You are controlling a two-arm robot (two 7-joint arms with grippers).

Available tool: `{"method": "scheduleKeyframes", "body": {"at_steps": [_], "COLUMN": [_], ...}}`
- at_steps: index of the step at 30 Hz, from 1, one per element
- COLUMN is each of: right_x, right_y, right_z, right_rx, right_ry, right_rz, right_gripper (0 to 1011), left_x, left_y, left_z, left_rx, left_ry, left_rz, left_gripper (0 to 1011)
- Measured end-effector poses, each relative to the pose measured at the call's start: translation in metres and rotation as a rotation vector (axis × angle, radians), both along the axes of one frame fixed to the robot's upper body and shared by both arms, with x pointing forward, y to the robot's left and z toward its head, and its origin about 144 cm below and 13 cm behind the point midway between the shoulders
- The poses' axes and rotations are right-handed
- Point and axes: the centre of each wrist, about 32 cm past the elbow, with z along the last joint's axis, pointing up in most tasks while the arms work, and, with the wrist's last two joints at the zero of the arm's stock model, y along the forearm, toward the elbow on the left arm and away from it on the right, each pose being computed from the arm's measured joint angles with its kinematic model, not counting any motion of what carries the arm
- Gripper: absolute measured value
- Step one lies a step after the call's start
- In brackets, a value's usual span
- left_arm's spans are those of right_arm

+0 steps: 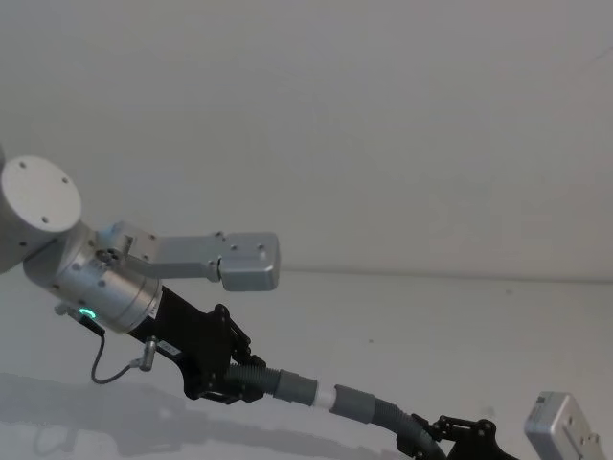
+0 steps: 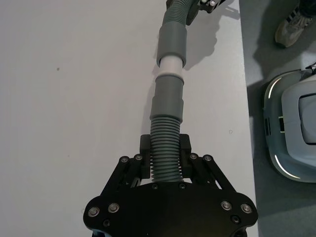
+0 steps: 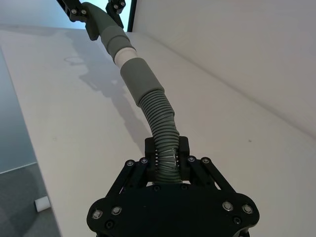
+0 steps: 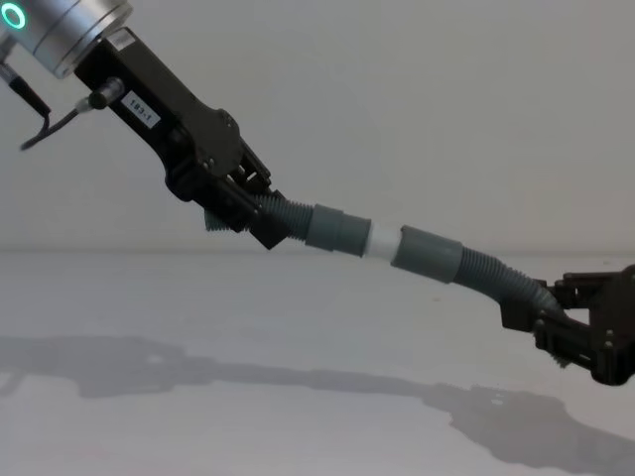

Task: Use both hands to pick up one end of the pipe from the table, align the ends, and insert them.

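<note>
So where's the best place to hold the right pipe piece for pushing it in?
On its ribbed part, where the right gripper already clamps it from both sides: ridges resist slipping, and the smooth socket stays free around the white tip.

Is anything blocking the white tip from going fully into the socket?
Nothing visible. The white tip already sits in the grey socket, both pieces aligned in the air, held by the left gripper and right gripper.

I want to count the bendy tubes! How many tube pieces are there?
2. One tube piece is held up in the left claw; the other is in the right claw. A white tip joins them above the table.
</note>
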Motion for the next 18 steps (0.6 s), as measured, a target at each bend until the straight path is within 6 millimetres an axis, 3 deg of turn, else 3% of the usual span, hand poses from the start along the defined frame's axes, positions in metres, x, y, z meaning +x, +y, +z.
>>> {"method": "scheduleKeyframes", "body": {"at_steps": [18], "right_x": [0.003], "right_y": [0.003], "right_z": [0.001], "right_rx": [-0.018], "right_ry": [-0.056], "right_rz": [-0.009], "right_gripper": [233], "left_x": [0.005], "left_y": [-0.014], "left_z": [0.011], "left_rx": [0.041], "left_ry": [-0.022], "left_rz": [-0.020], "left_gripper": [299]}}
